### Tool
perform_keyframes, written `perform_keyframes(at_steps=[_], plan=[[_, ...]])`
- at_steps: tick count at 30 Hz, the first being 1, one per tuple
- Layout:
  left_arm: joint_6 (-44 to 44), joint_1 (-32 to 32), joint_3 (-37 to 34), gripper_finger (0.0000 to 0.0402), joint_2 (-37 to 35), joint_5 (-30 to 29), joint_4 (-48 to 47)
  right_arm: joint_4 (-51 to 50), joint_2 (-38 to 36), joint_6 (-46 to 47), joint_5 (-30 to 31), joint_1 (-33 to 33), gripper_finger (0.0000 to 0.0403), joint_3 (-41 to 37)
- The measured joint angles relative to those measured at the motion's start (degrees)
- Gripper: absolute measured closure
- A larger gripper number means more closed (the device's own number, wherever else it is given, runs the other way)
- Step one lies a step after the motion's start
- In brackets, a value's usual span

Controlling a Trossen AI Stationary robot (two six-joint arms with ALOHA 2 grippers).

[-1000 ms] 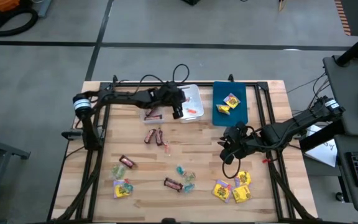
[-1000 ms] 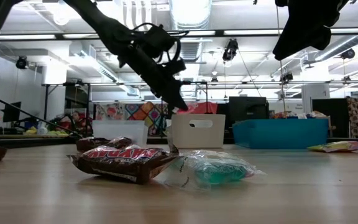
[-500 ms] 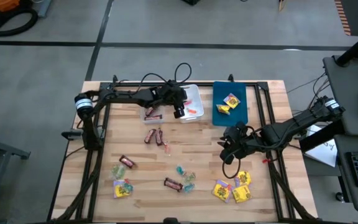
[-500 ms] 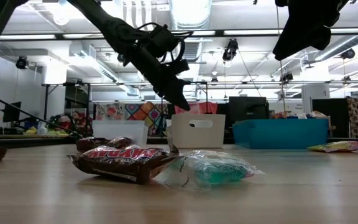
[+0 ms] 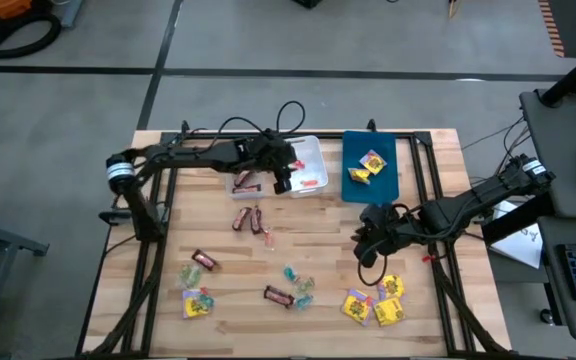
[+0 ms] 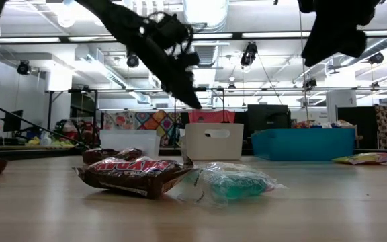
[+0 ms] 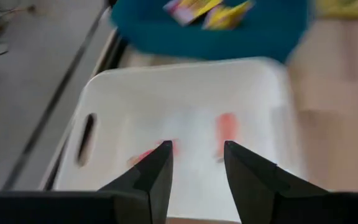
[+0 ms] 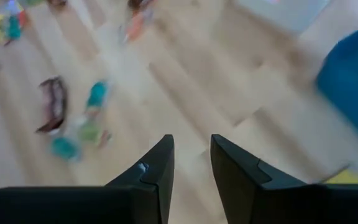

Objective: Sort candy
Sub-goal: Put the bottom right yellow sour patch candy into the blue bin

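1. Left gripper (image 5: 283,178) hangs over the white tray (image 5: 312,152), fingers (image 7: 157,171) apart, nothing between them.
2. Right gripper (image 5: 366,240) above bare desk (image 5: 318,235), fingers (image 8: 157,168) slightly apart, empty.
3. Candy (image 5: 293,285) scattered on the desk's near half; red pieces (image 7: 226,127) in white tray, yellow packets (image 5: 368,166) in blue tray (image 5: 386,180).

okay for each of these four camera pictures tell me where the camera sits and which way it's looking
High view: overhead, straight down; both arms, left gripper over the white tray.
Low view: tabletop level, looking across past a candy bar; arms overhead.
Left wrist view: looks down into the white tray; open fingers showing.
Right wrist view: right gripper above bare wood, empty.
Shared: white tray and blue tray in high, low and left wrist views.
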Motion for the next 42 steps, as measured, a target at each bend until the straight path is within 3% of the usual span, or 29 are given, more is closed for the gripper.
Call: perform_keyframes(at_steps=[5,13,21,25,32,42], plan=[[-3.5,-4.2,-1.5,0.0278,-6.8,4.6,-0.9,0.0,2.4,7.2,-11.1,0.0,0.0326,0.0],[-6.1,-12.6,-7.1,0.0283,-18.6,4.8,-0.3,-0.9,12.3,14.6,-31.2,2.1,0.0346,0.0],[-11.2,-19.8,-15.4,0.0283,-28.3,4.1,3.7,-6.9,18.9,21.6,-43.8,5.2,0.0347,0.0],[-13.0,-22.0,-19.5,0.0284,-31.9,-1.2,5.3,-12.4,19.4,23.9,-44.9,6.5,0.035,0.1],[-15.8,-22.6,-25.3,0.0284,-37.3,-6.1,8.0,-12.4,19.1,25.6,-38.6,7.5,0.033,0.1],[-16.4,-22.6,-28.5,0.0284,-40.4,-6.1,9.6,-11.7,21.9,30.6,-37.9,7.6,0.0217,0.1]])
